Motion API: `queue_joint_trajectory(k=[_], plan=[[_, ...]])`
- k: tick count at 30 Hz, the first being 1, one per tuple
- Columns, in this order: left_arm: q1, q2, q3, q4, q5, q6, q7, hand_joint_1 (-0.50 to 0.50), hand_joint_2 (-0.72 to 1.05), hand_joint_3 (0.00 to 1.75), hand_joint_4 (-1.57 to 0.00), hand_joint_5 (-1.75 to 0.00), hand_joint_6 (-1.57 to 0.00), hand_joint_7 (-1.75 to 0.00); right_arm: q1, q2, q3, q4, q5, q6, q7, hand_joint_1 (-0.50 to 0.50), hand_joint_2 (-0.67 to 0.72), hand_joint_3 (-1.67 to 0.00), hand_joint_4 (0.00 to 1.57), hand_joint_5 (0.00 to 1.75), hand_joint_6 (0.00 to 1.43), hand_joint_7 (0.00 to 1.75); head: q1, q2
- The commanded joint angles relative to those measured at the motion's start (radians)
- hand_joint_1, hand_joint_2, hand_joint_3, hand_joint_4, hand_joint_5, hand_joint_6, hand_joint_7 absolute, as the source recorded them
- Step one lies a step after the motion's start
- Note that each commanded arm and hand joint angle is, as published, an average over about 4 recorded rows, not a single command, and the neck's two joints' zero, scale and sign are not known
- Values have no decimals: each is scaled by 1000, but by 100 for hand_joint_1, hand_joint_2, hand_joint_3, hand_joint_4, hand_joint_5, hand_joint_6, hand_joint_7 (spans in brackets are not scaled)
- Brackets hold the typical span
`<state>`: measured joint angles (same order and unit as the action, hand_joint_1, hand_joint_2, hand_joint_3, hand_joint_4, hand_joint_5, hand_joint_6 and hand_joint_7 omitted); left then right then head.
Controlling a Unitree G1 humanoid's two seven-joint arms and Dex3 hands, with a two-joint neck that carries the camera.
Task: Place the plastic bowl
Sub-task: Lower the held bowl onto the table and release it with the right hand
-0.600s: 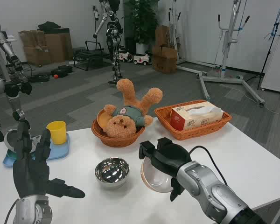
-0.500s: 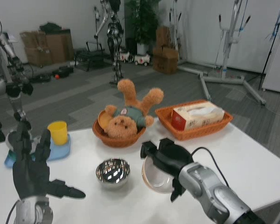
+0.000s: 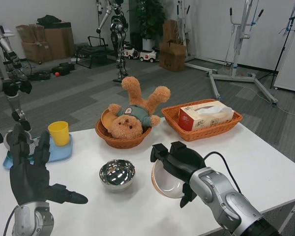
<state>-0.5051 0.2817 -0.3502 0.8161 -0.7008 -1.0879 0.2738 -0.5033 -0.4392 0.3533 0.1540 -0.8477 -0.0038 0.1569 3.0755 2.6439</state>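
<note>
The bowl (image 3: pixel 167 181) is gripped on edge by the right hand (image 3: pixel 179 164) over the table (image 3: pixel 265 167) (beside a steel bowl (image 3: pixel 117 174)). The left hand (image 3: pixel 32 174) is held empty, fingers spread.

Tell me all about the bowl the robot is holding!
The plastic bowl is round, with a white inside and a peachy-orange rim. It is tilted up on its side, its opening facing the camera, gripped by the right robot hand over its top edge. It sits low over the white table, beside the shiny metal bowl.
</note>
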Motion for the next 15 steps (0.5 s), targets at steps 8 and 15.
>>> queue_joint_trajectory(k=[8,15], plan=[[8,1,6,-2,5,-6,-2,-39,-72,0,-45,-10,0,0,-41,12,-9,144,-2,15,1,-42,-60,-119,152,126,45,169,-24,-17],[0,0,-8,2,6,-6,-2,-39,-72,0,-45,-10,0,0,-177,23,109,321,-26,120,45,-42,-60,-119,150,126,46,169,-32,-54]])
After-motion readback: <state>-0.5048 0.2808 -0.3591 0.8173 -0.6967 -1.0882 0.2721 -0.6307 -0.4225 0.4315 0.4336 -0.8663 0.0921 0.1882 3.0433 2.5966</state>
